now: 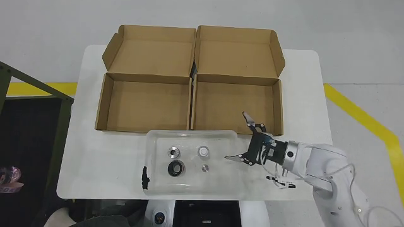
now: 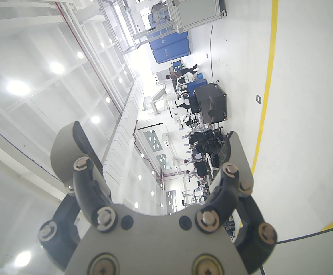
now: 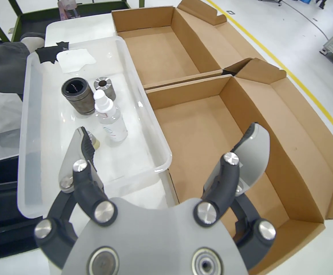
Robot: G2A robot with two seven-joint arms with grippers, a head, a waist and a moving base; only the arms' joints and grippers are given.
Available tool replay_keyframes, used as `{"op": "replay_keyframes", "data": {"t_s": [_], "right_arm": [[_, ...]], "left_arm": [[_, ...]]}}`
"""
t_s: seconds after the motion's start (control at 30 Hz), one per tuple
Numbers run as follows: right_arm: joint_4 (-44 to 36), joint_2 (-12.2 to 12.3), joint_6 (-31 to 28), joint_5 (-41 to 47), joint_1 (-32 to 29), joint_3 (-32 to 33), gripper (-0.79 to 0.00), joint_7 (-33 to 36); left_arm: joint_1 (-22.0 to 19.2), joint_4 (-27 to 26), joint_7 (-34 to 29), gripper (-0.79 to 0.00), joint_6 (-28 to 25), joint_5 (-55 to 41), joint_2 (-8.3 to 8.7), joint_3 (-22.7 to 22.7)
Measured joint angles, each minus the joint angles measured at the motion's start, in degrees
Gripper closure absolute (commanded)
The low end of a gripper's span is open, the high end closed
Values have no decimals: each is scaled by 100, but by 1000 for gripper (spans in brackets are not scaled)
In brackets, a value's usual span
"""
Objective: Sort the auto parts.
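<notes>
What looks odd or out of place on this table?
A small white spray bottle stands among the metal cylinders in the clear tray; it hardly looks like an auto part. A ragged black scrap lies over one corner of the tray, like torn tape.

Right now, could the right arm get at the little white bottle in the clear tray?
Probably yes: the right gripper hangs open at the edge of the tray, and the bottle stands close by with nothing covering it.
</notes>
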Motion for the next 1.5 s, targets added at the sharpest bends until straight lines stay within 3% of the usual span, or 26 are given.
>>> {"op": "replay_keyframes", "data": {"t_s": [0.5, 1.2, 1.5], "right_arm": [[53, -12, -7, 85, 669, -1443, -785, 1088], [658, 14, 170, 470, 1201, -2267, -785, 1686], [981, 37, 345, 692, 1402, -2304, -554, 1640]], "left_arm": [[0, 0, 0, -785, 0, 0, 0, 0], [0, 0, 0, -785, 0, 0, 0, 0], [0, 0, 0, -785, 0, 0, 0, 0]]}}
